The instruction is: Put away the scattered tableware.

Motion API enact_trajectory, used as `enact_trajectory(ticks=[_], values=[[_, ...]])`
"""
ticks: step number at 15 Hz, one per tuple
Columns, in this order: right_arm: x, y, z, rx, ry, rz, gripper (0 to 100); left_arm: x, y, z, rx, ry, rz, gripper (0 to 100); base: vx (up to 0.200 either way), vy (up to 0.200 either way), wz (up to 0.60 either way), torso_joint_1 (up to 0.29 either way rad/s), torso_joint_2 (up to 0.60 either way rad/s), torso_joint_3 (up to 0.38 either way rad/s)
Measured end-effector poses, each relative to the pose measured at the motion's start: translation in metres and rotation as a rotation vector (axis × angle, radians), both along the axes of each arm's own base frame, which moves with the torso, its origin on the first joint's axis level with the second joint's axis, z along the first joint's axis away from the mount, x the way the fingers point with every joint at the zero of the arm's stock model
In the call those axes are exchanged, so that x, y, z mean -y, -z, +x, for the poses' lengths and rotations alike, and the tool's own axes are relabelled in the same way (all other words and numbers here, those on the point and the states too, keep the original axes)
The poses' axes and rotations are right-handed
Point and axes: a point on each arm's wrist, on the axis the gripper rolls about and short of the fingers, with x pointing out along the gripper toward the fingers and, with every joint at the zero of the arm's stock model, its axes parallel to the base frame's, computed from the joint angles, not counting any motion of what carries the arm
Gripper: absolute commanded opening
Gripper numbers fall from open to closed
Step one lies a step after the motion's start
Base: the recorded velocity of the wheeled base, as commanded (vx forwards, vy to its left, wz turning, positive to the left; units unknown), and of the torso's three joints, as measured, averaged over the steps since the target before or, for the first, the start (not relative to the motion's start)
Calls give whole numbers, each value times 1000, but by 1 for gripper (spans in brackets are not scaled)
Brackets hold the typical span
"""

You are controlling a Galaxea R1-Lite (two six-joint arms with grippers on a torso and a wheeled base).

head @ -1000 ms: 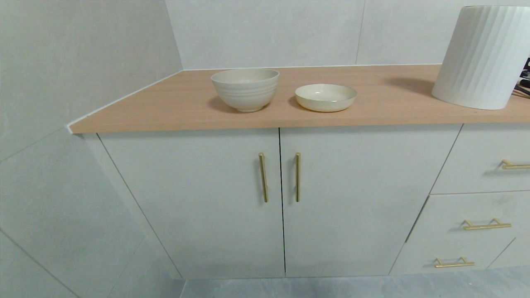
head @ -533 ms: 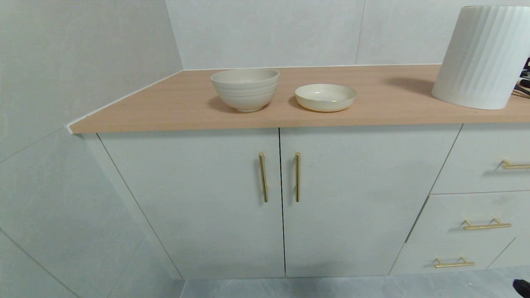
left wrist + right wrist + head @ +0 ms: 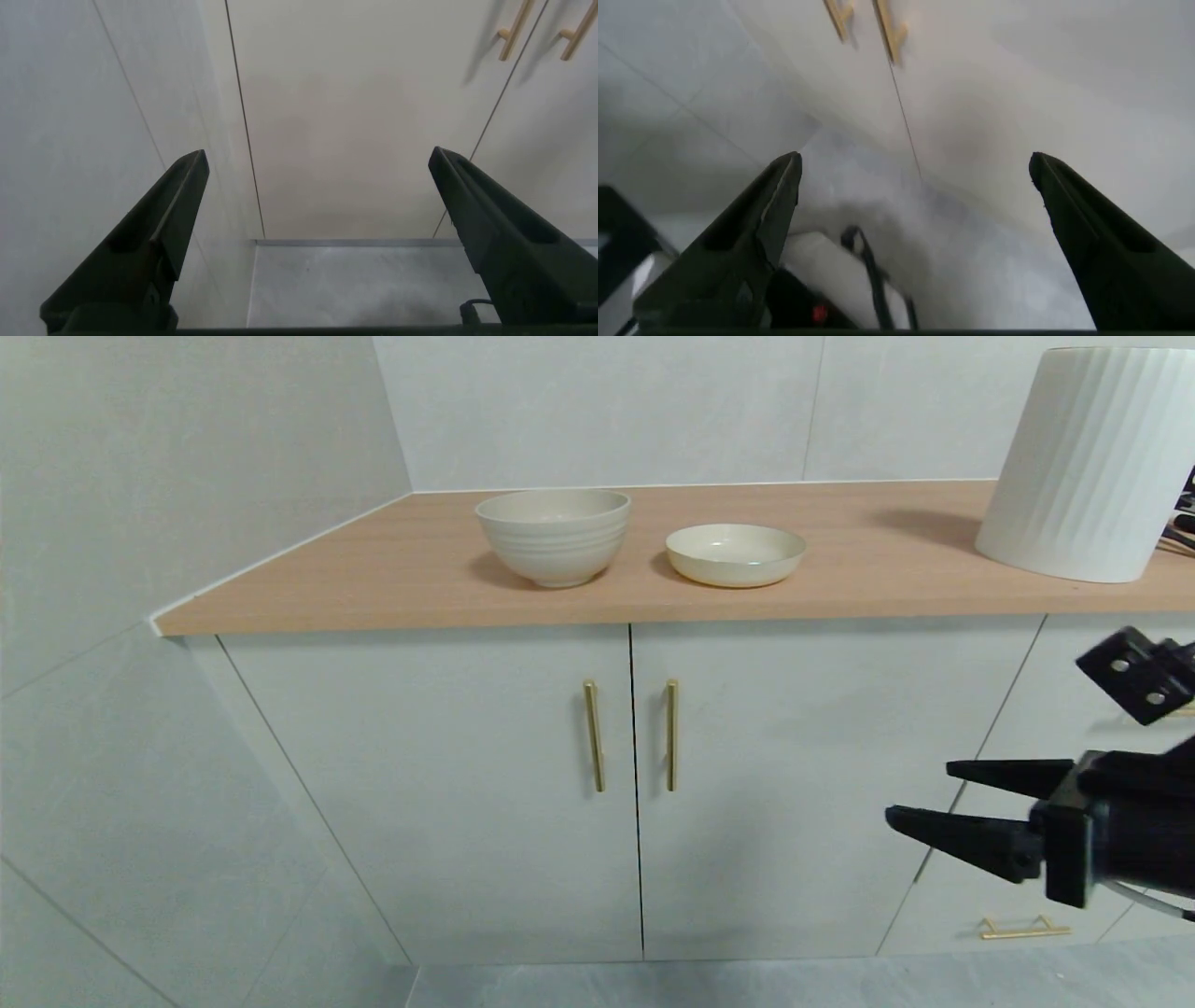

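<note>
The right claw hangs low before the drawers, its two black tapered fingers spread apart with nothing between them. The left claw is also spread and empty, facing the foot of the cabinet near the floor. Nothing has been put away yet, as far as I can judge: both pieces sit out on the counter, the doors are shut, and every step is left to do, probably starting with opening a door. Just behind the right claw the drawer fronts are flat, pale and matte, with slim brass bar pulls. To its left the two doors have the same plain finish, with a pair of upright brass handles either side of the seam. Above the claw the counter is a matte wood-grain slab with a square edge. On it, well up and left of the claw, stands the dish, shallow, round, cream and glossy. Left of that, near it but apart, is the bowl, deep, beige and dull, with ridged bands around its outside. Almost straight above the claw stands a tall white fluted pot.
</note>
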Motion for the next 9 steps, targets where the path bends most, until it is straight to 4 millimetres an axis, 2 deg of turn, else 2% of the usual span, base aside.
enact_trajectory(ticks=[5, 7, 9], values=[[-52, 8, 65, -46, -68, -19, 100, 0, 0, 0, 0, 0, 2, 100, 0, 0, 0, 0, 0, 0], [-75, 12, 83, -51, -108, -17, 100, 0, 0, 0, 0, 0, 1, 100, 0, 0, 0, 0, 0, 0], [-90, 16, 92, -44, -125, 12, 100, 0, 0, 0, 0, 0, 3, 100, 0, 0, 0, 0, 0, 0]])
